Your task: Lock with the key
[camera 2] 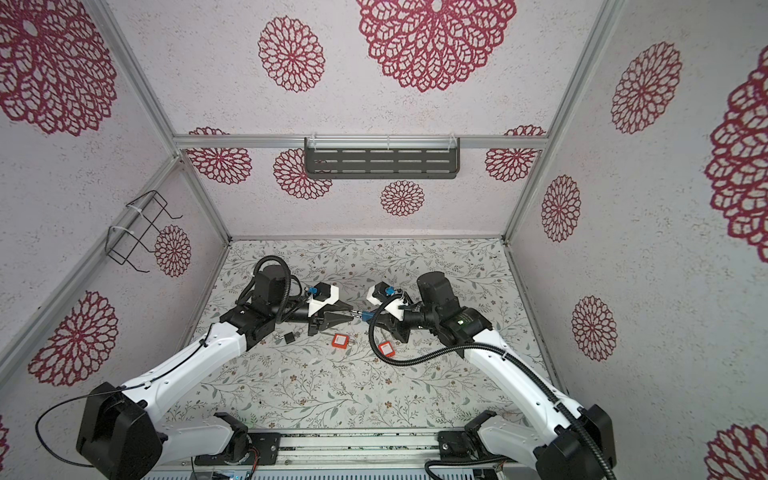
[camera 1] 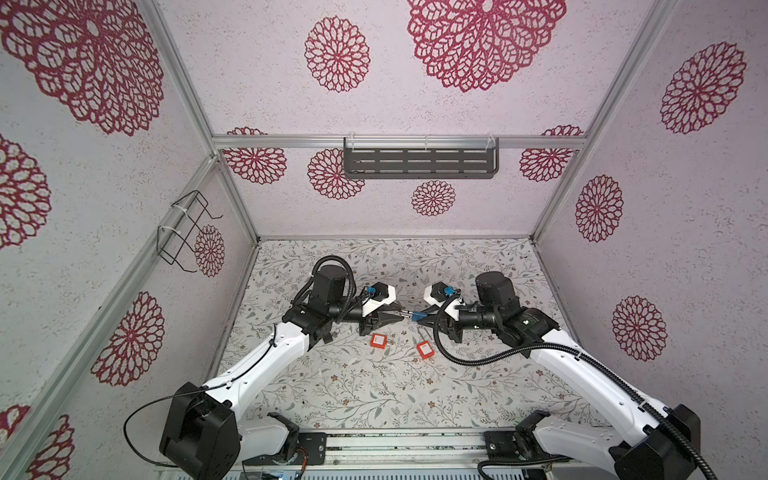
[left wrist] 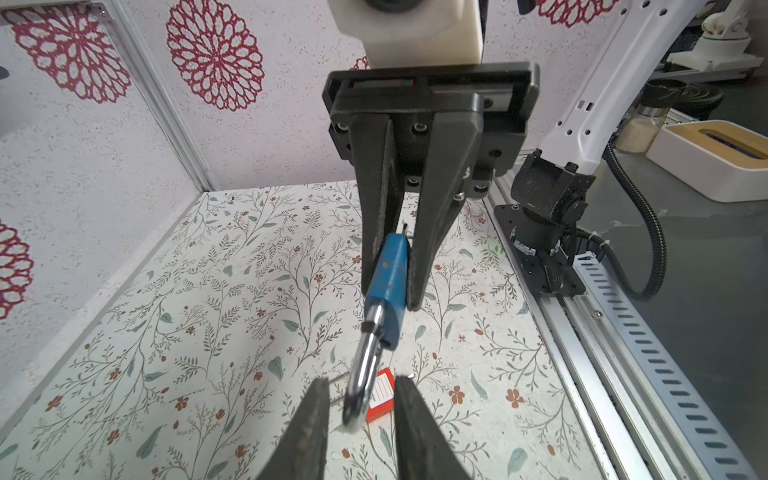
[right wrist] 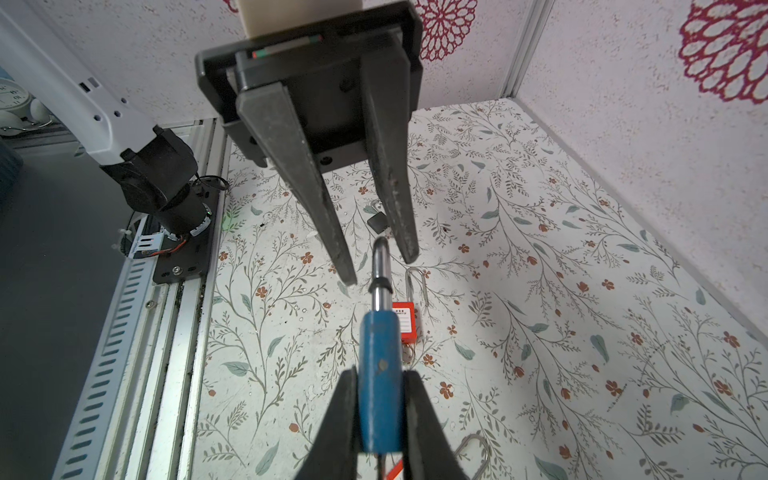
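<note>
Between the jaws of the right gripper (right wrist: 380,374) sits the blue metal padlock body (right wrist: 380,399), pinched firmly and held clear of the flower-patterned tabletop (right wrist: 540,291). Its long axis runs level, straight toward the left gripper (left wrist: 360,384), whose jaws stand narrowly apart astride the silver steel shackle (right wrist: 380,257) without visibly touching it. The left arm therefore looks best placed to act on the shackle. Both arms reach inward, wrists level, tips nearly meeting. No key shows clearly.
</note>
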Robot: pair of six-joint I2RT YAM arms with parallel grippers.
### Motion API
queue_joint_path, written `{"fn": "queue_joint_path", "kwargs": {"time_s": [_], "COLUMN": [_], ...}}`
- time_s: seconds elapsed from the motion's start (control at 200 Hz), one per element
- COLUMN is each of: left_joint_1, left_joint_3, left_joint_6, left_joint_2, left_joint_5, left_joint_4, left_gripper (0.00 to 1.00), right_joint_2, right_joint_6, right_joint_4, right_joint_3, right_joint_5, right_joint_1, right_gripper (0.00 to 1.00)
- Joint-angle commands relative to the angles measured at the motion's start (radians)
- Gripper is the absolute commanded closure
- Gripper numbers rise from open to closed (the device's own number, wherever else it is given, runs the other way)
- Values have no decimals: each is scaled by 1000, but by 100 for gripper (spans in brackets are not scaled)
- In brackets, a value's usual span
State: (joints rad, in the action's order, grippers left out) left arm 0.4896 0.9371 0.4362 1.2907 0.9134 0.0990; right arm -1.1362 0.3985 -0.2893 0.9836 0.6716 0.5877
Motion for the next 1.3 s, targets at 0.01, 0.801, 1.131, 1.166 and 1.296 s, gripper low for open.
{"fn": "queue_joint_path", "kwargs": {"time_s": [0.01,0.801,1.131,1.166,1.296], "left_joint_1": [-3,-2,-3,-3,-4], "left_joint_3": [6,34,9,9,12], "left_joint_6": [-36,-29,-33,-33,-31], "left_joint_2": [16,21,-2,-2,1], "left_joint_5": [33,62,67,67,68], "left_joint_4": [-50,26,10,11,11], "left_gripper": [74,82,68,68,74], "right_joint_2": [30,42,41,41,41], "right_joint_6": [-15,-7,-9,-7,-7], "right_joint_4": [56,70,41,39,31], "right_joint_3": [12,1,4,4,7], "right_joint_5": [42,22,17,16,14], "right_joint_1": [-2,-3,-3,-3,-3], "right_gripper": [90,88,88,88,88]}}
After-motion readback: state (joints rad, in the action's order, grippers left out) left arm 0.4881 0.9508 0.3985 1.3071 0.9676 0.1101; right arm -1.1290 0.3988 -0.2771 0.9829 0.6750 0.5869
